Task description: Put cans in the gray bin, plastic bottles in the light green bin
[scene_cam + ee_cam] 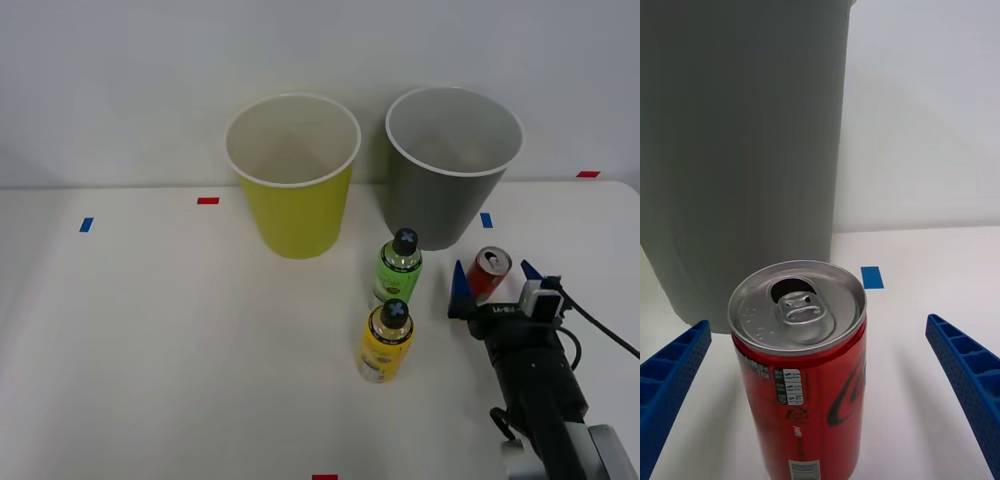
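Note:
A small red can (pixel 490 272) with a silver top stands upright on the white table, just in front of the gray bin (pixel 450 175). My right gripper (pixel 493 282) is open, one blue finger on each side of the can, neither touching it. In the right wrist view the can (pixel 801 367) stands between the fingers (pixel 670 379), with the gray bin (pixel 737 150) right behind it. The light green bin (pixel 293 180) stands left of the gray one. A green-label plastic bottle (pixel 398 268) and a yellow-label plastic bottle (pixel 387 343) stand upright left of the can.
Small blue tape marks (pixel 486 220) and red tape marks (pixel 208 200) lie on the table. A pale wall runs behind the bins. My right arm (pixel 540 390) comes in from the front right with a black cable.

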{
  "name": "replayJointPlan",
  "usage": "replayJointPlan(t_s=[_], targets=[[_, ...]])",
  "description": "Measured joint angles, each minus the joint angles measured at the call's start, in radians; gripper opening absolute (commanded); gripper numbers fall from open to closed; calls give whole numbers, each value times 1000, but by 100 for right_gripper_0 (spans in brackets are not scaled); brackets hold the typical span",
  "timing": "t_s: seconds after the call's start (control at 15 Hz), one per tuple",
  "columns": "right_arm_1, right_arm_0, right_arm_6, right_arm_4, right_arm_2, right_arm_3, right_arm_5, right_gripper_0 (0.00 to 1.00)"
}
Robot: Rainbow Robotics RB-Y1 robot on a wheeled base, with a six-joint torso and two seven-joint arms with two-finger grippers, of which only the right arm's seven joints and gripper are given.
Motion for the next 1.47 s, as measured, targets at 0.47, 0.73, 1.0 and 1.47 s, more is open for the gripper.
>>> replayJointPlan(t_s=[0.47, 0.73, 1.0, 1.47], targets=[[-30, -8, -9, -13, 18, 0, 14, 100], [-33, -19, -3, -16, 25, 0, 42, 100], [-35, -24, 0, -17, 30, 0, 51, 100], [-39, -24, 10, -17, 39, 0, 52, 12]])
